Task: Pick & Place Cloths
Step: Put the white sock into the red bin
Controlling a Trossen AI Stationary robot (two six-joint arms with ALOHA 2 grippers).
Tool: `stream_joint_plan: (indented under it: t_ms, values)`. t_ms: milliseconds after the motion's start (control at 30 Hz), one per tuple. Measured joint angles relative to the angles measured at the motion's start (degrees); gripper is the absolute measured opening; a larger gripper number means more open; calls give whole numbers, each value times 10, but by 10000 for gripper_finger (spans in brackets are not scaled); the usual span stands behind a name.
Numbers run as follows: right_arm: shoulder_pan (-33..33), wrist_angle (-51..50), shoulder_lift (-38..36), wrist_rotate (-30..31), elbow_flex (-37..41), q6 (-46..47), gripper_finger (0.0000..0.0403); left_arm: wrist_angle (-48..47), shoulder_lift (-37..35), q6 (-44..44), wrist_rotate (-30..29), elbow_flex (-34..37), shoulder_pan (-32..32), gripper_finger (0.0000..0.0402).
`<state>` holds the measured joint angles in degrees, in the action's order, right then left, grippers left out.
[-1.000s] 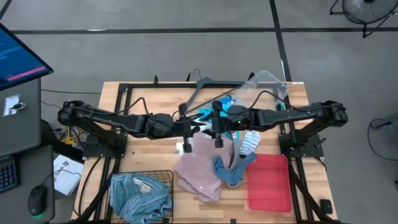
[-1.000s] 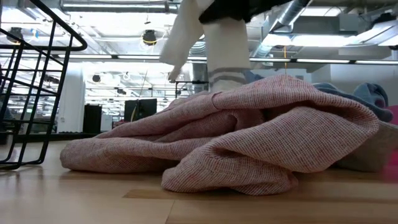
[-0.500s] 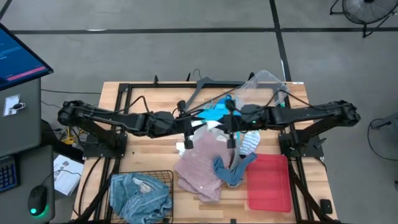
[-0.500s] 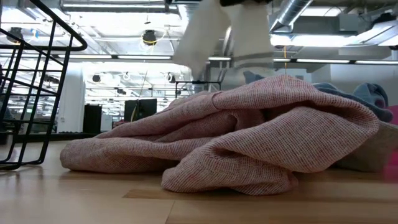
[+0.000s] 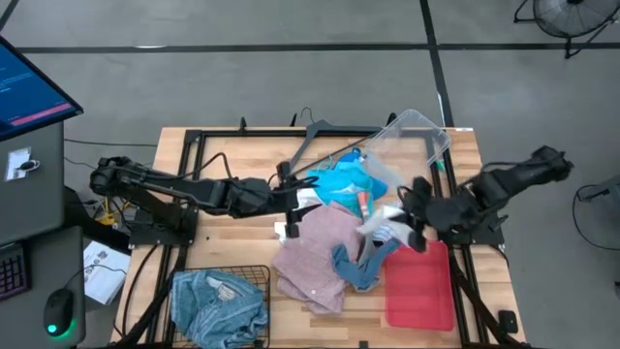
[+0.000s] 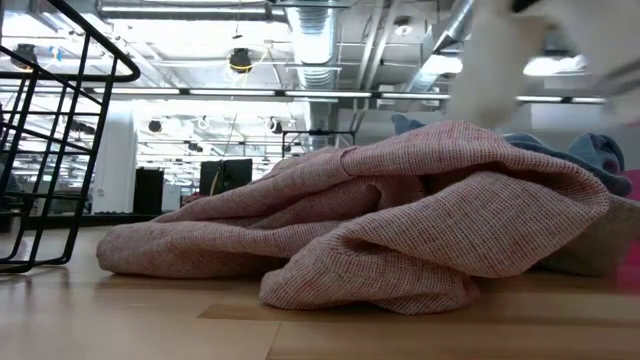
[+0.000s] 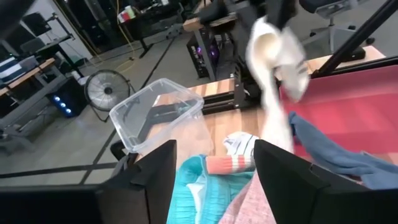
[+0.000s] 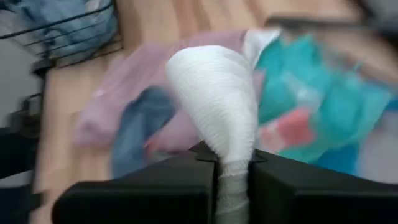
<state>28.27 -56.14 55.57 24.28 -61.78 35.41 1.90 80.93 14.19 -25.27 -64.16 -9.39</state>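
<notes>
Progress: denim cloth (image 5: 218, 305) sits in wire basket (image 5: 254, 273), lower left. Right gripper (image 5: 412, 231) clamps white sock (image 5: 387, 225) right of centre, above red tray (image 5: 418, 283). Pink (image 5: 318, 254), turquoise (image 5: 341, 180) cloths remain mid-frame. Left gripper (image 5: 291, 199) waits, fingers apart.

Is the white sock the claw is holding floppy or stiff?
Probably floppy: the white sock droops in a limp fold from the right claw. It likely weighs little, since a pinch at one end holds it. It may swing about as the arm moves.
</notes>
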Motion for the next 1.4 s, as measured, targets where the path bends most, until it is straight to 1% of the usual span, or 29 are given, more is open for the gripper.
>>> stream_joint_plan:
  t_ms: [200,300,467,567,667,800,1100,1300,1400]
  values:
    - [149,-13,1,-32,0,168,1,0,0,1,0,0,1,194]
    - [219,-14,17,-32,0,261,1,0,0,0,0,0,1,191]
    - [306,-57,57,-16,0,457,0,1,0,0,0,0,1,192]
    - [338,-98,86,-3,0,559,0,1,0,0,0,0,1,190]
    - [343,-122,116,0,0,624,0,1,0,0,0,0,1,187]
    - [325,-139,164,9,4,676,1,1,0,0,0,0,1,187]
    - [262,-130,239,4,12,741,4,1,0,0,0,0,1,188]
    - [277,-105,289,-5,12,785,12,1,0,3,0,0,1,187]
    - [292,-104,315,-32,12,814,13,1,0,4,0,0,1,187]
